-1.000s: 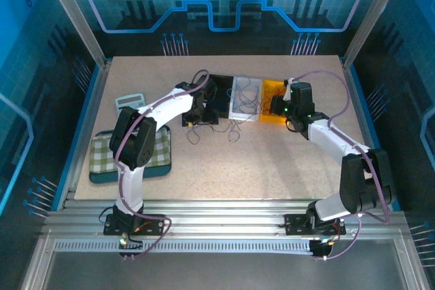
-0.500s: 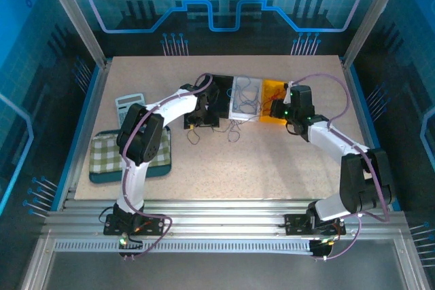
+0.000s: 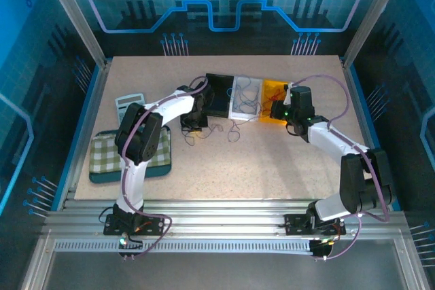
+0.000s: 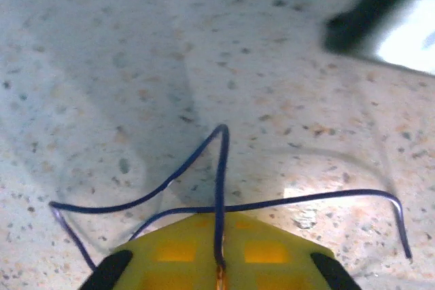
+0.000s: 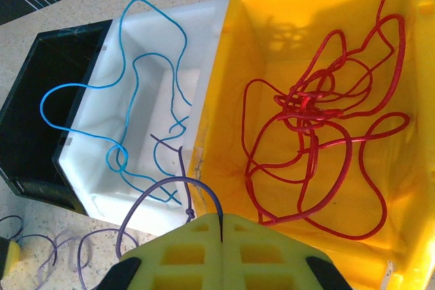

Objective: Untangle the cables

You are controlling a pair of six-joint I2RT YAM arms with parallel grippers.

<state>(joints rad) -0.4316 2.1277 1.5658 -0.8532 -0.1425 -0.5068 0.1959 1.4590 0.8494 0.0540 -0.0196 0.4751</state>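
The left gripper (image 4: pixel 219 268) has its yellow jaws pressed together on a thin dark blue wire (image 4: pixel 219 195). The wire rises straight out of the seam between them, peaks just ahead and falls away to their left. Another stretch of it crosses just in front of the jaws and ends out to their right, lying on the speckled beige tabletop (image 4: pixel 136 66). Far ahead and to the right is a blurred black shape (image 4: pixel 367 11).

The right gripper (image 5: pixel 221 229) is also closed, pinching a thin purple wire (image 5: pixel 173 181) that loops out to the left of its jaws. More purple loops (image 5: pixel 68 249) lie on the table farther left. Ahead and to the left stands a white rectangular plastic bin (image 5: pixel 197 10) holding a light blue wire (image 5: pixel 95 86). Ahead and to the right, a yellow plastic bin (image 5: pixel 272 18) holds a tangle of red wires (image 5: pixel 306 103). Beyond the white bin, to the left, is a black plastic bin (image 5: pixel 47 52).
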